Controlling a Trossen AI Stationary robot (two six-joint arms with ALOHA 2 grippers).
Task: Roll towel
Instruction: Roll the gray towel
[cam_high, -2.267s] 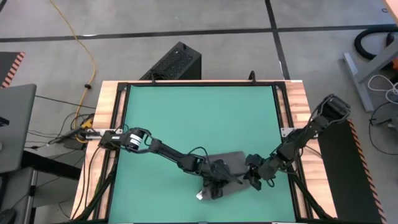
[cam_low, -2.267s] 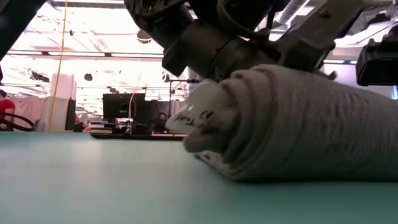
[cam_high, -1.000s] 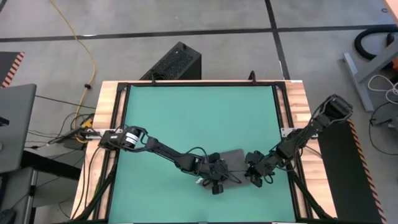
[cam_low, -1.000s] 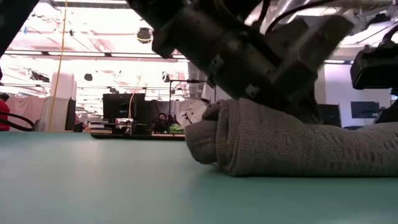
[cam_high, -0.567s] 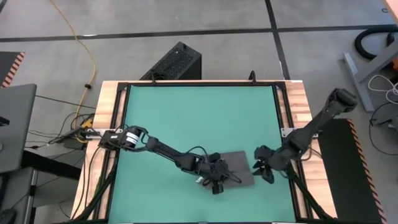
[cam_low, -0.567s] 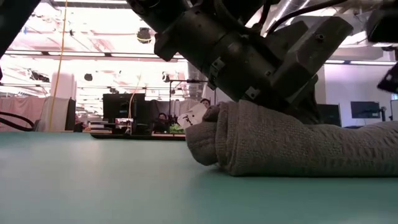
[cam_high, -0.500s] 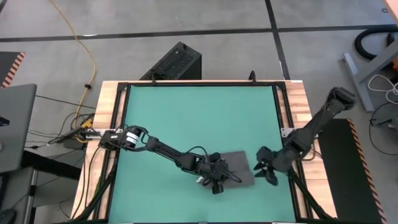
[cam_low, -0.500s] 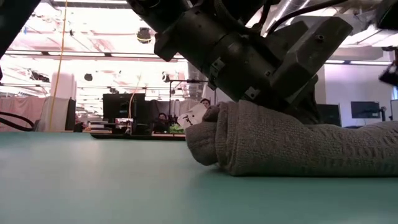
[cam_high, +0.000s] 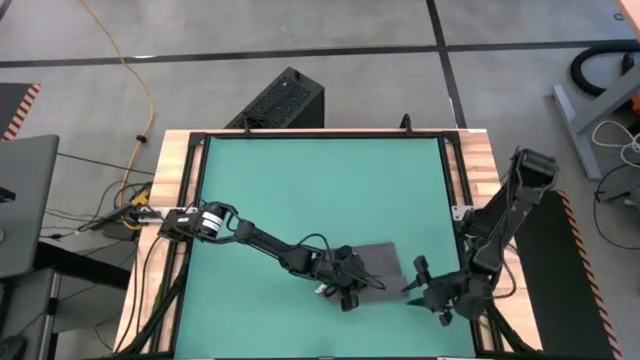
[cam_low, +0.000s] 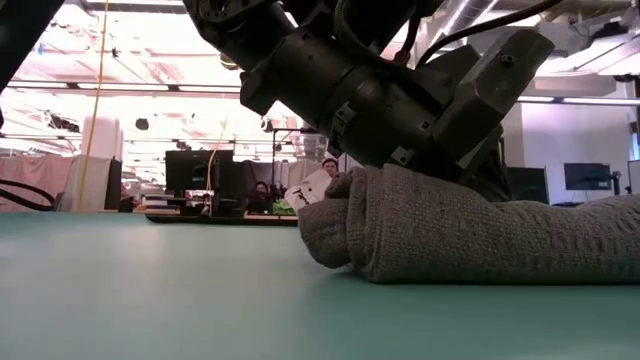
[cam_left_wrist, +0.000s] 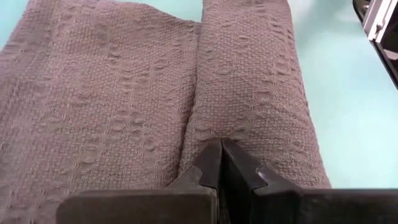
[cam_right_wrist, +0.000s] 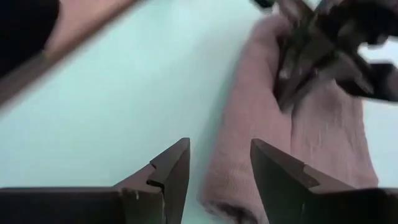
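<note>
since the earlier frames my right gripper (cam_high: 428, 289) has let go of the towel and pulled away toward the lower right of the high view, where it now hangs over the green mat (cam_high: 300, 190) near the mat's lower right corner, clear of the cloth. its two dark fingers (cam_right_wrist: 171, 167) stand apart with nothing between them; past them, in the right wrist view, the towel lies on the mat, with my other arm on it farther off.

the dark grey soft cloth towel (cam_high: 375, 265) lies in the lower middle of the high view, slightly right of centre, partly rolled: a thick roll along one side and a flat part beside it. in the low view the roll (cam_low: 400, 225) fills the right half of the frame, its rounded end facing left, with a small white tag (cam_low: 310, 188) sticking up just beside that end.

my left gripper (cam_high: 345, 288) has shifted a little up in the high view, pressed down on the towel's left end in the high view. its fingers (cam_left_wrist: 214, 165) are clenched together, tips touching, resting on the roll, just beside the crease between the roll and the flat part. i cannot tell whether any cloth is pinched between them.
</note>
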